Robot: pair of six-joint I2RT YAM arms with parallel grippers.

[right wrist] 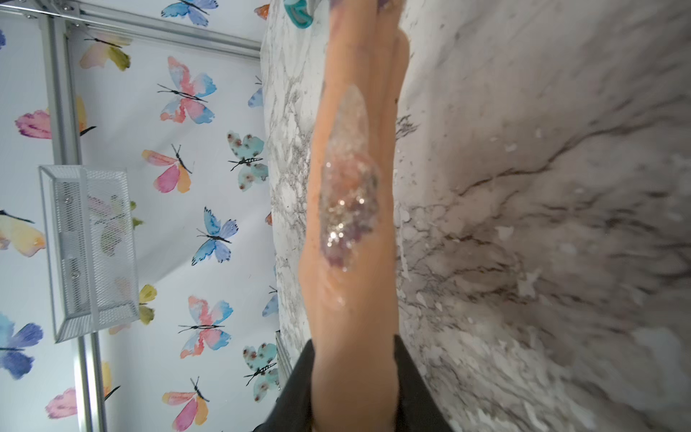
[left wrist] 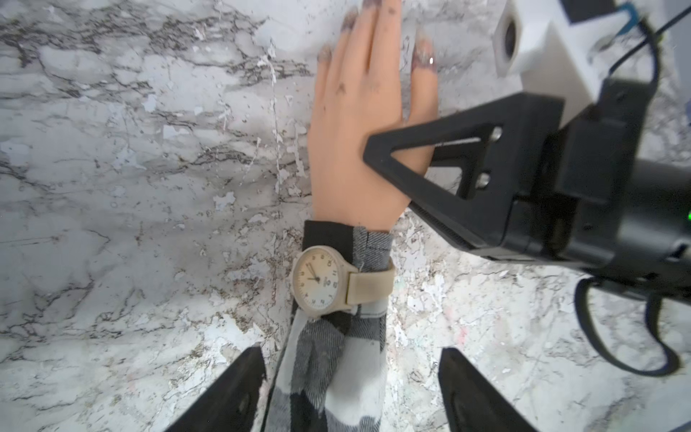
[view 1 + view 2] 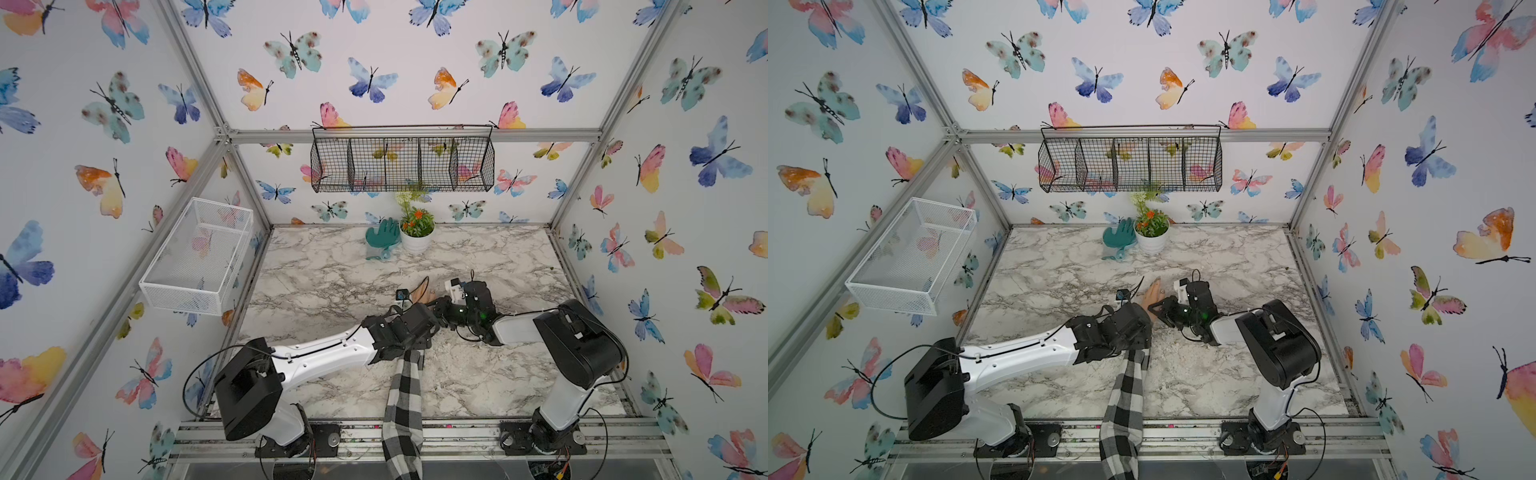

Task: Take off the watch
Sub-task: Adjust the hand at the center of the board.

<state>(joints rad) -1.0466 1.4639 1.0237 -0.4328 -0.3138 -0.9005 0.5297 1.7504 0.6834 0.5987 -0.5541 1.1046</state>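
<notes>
The watch (image 2: pixel 323 282), with a round pale face and a beige strap (image 2: pixel 370 288), sits around the black-and-white checked sleeve (image 2: pixel 336 366) just behind the mannequin hand (image 2: pixel 355 149). My left gripper (image 2: pixel 351 351) is open, one finger on each side of the sleeve, touching neither it nor the watch. My right gripper (image 1: pixel 353 342) is shut on the mannequin hand (image 1: pixel 351 262) at its thumb edge; its black upper finger (image 2: pixel 460 119) lies across the back of the hand. In both top views the left arm's wrist (image 3: pixel 399 328) hides the watch, and only the hand's fingers (image 3: pixel 1152 293) show.
A teal glove (image 3: pixel 382 239) and a white flower pot (image 3: pixel 417 241) stand at the back of the marble table (image 3: pixel 332 270). A black wire basket (image 3: pixel 402 164) hangs on the back wall, a white mesh basket (image 3: pixel 199 253) on the left wall. The sleeve (image 3: pixel 405 399) runs off the front edge.
</notes>
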